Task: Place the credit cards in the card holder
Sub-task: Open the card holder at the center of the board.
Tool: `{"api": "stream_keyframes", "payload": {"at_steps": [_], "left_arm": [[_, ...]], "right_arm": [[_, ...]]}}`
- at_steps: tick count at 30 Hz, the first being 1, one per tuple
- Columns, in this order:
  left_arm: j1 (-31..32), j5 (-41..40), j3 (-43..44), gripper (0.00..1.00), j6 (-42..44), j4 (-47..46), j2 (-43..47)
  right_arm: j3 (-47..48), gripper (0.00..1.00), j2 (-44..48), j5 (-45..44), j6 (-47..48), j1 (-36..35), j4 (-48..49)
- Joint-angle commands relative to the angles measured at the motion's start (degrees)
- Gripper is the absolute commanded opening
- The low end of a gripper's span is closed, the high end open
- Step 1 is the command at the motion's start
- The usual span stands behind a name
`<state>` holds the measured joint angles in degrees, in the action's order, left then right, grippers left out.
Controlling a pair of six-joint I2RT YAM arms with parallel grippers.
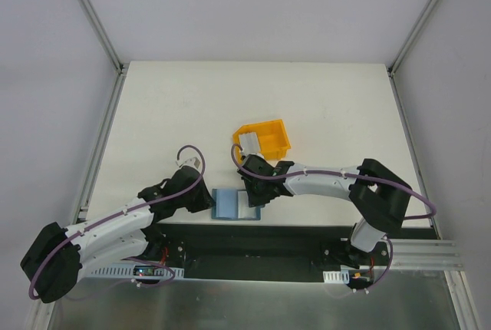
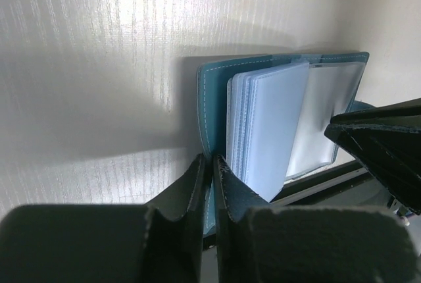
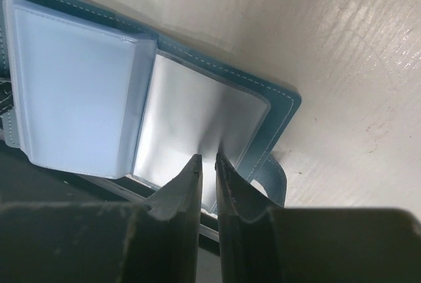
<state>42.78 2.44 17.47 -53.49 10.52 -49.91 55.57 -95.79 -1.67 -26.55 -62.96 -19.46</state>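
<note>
The card holder (image 1: 232,204), a teal-blue wallet, lies open at the table's near edge. My left gripper (image 1: 209,199) is shut on its left cover edge; in the left wrist view the jaws (image 2: 212,164) pinch the teal cover (image 2: 212,99) beside the stack of pale blue pockets (image 2: 273,125). My right gripper (image 1: 253,195) is over the wallet's right half. In the right wrist view its jaws (image 3: 208,159) are nearly shut just over a clear pocket leaf (image 3: 191,118), which lies flat beneath them. A pale grey credit card (image 1: 248,144) stands in the yellow bin (image 1: 270,135).
The yellow bin sits just beyond the wallet, close behind the right gripper. The wallet's snap tab (image 3: 273,179) sticks out on its right. The black mounting rail (image 1: 253,242) runs along the table's near edge under the wallet's front edge.
</note>
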Motion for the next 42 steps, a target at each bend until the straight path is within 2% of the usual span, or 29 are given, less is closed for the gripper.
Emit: {"api": "stream_keyframes", "payload": {"at_steps": [1, 6, 11, 14, 19, 26, 29, 42], "left_arm": [[0.5, -0.8, -1.2, 0.08, -0.6, -0.8, 0.5], [0.5, -1.1, -1.1, 0.20, -0.7, -0.8, 0.6], [0.4, -1.7, -1.0, 0.22, -1.1, -0.8, 0.7], [0.3, -2.1, -1.0, 0.19, -1.2, -0.8, 0.8], [0.3, -2.1, -1.0, 0.06, -1.3, -0.9, 1.2], [0.2, -2.1, -1.7, 0.06, -1.8, -0.9, 3.5], [0.3, -2.1, -1.9, 0.00, -1.8, -0.8, 3.9], [0.3, -4.0, -1.2, 0.00, -2.7, -1.4, 1.1]], "right_arm": [[-0.4, 0.16, -0.3, 1.1, -0.6, 0.3, 1.4], [-0.5, 0.17, -0.7, 1.1, -0.5, 0.3, 1.4], [-0.5, 0.17, -0.8, 3.0, -0.3, 0.6, 1.5], [-0.5, 0.17, -1.2, 3.5, -0.3, 0.5, 1.5], [-0.4, 0.17, -1.5, 4.0, -0.1, 0.6, 1.5], [-0.3, 0.17, -1.8, 4.1, 0.0, 0.9, 1.4], [-0.4, 0.17, -1.8, 3.8, 0.1, 0.9, 1.2], [1.0, 0.18, 1.4, 4.2, 2.8, 3.0, 2.6]]}}
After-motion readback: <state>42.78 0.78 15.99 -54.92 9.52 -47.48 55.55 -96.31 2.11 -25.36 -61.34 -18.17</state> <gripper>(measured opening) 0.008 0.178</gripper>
